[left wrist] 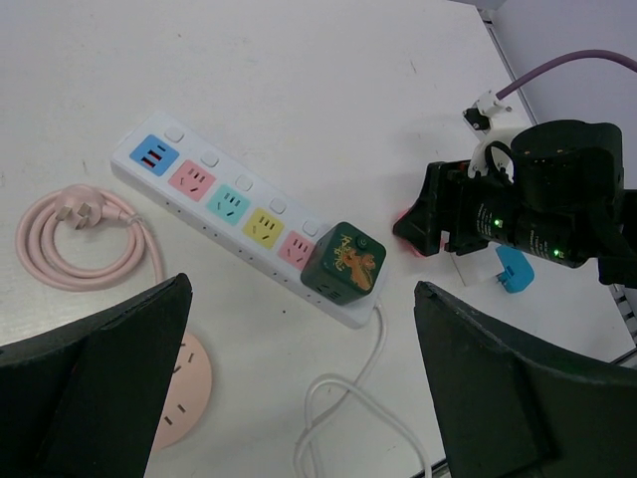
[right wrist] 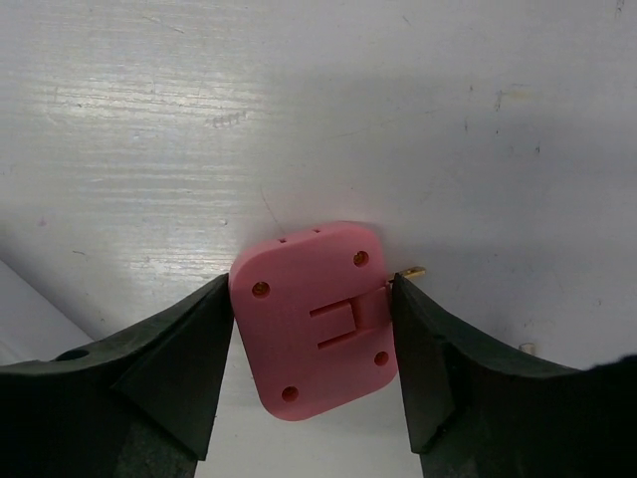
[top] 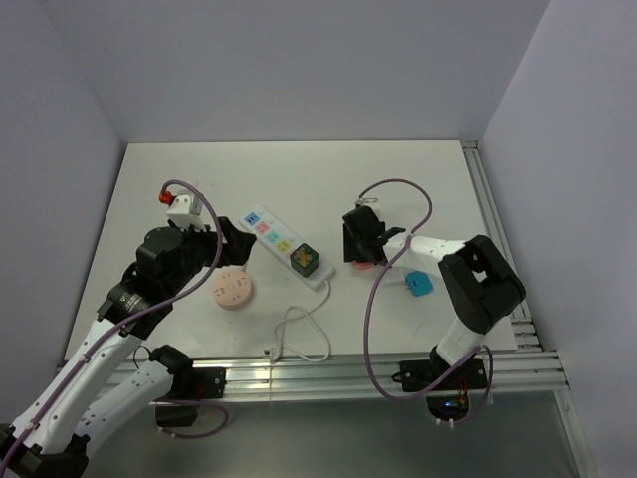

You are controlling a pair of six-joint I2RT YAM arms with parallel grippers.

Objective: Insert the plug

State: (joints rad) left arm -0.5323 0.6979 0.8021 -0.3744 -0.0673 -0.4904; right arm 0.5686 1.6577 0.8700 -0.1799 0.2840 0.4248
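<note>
The pink plug [right wrist: 314, 319] lies flat on the white table, its back with several screw holes facing up and a brass prong [right wrist: 414, 272] poking out at its right side. My right gripper [right wrist: 314, 321] is lowered over it, and both black fingers touch its sides. From above, only a sliver of the plug [top: 364, 265] shows under the right gripper [top: 360, 257]. The white power strip [top: 282, 244] with coloured sockets lies left of it. My left gripper [left wrist: 304, 378] hovers wide open to the left of the strip, holding nothing.
A dark green cube adapter [left wrist: 344, 261] sits in the strip's end socket. A round pink socket disc [top: 234, 290] lies by the left gripper, and a coiled pink cord [left wrist: 75, 234] lies beside the strip. A blue plug [top: 418, 283] lies right of the right gripper. Metal rails run along the near edge [top: 328, 370].
</note>
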